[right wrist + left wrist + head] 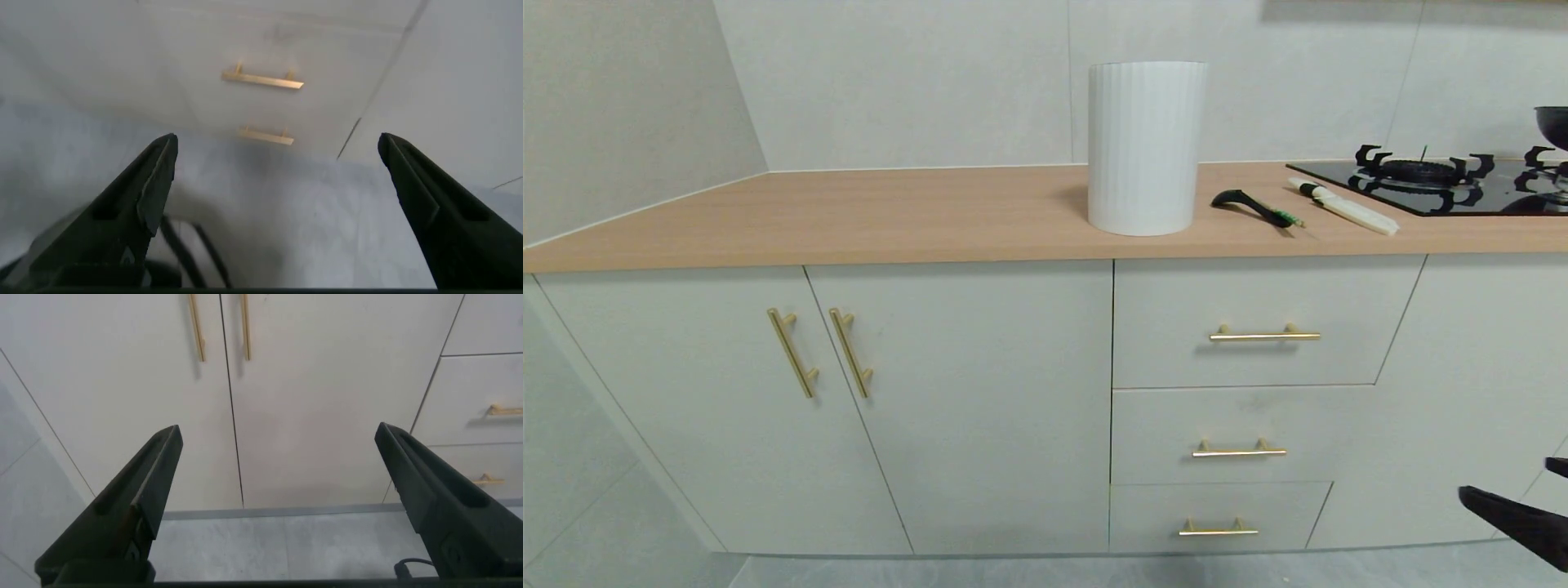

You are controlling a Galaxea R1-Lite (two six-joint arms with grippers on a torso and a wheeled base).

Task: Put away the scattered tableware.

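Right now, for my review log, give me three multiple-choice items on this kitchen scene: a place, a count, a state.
1. Where do the black utensil and the white utensil lie?
A. in a drawer
B. on the countertop, between the white canister and the hob
C. on the floor

2. How many drawer handles show beside the double doors?
A. one
B. three
C. five

3. The left gripper has its fingers:
A. open, holding nothing
B. shut on a spoon
C. shut on a handle

1 B: both rest on the wood past the canister.
2 B: one gold handle on each stacked drawer.
3 A: a wide gap, with only cabinet fronts seen through it.
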